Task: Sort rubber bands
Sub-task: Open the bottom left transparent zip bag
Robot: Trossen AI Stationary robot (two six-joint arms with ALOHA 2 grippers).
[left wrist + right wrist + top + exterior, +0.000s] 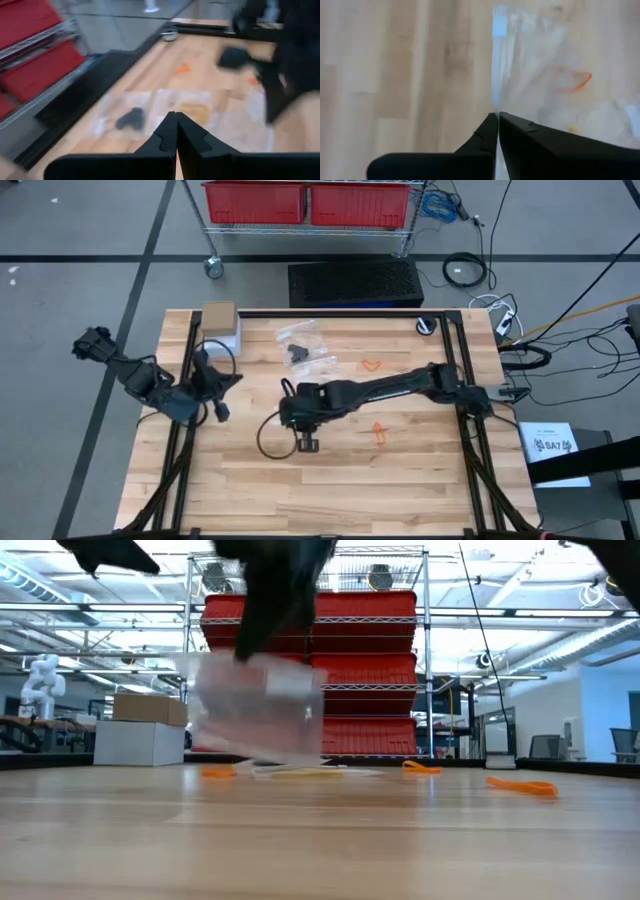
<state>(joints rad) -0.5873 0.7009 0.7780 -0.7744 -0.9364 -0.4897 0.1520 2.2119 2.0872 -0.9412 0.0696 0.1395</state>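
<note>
Wooden table (400, 480), orange rubber bands (372, 365), clear bags (305, 345), box (220, 323)

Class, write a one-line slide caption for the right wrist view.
Right gripper shut on clear plastic bag holding an orange rubber band.

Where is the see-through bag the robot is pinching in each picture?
High view: not visible; look at the right gripper, mid-table.
Low view: the clear bag hangs left of centre, off the table.
Left wrist view: cannot tell.
Right wrist view: upper right, edge pinched by the fingers.
Shared landmark: the right gripper.
</note>
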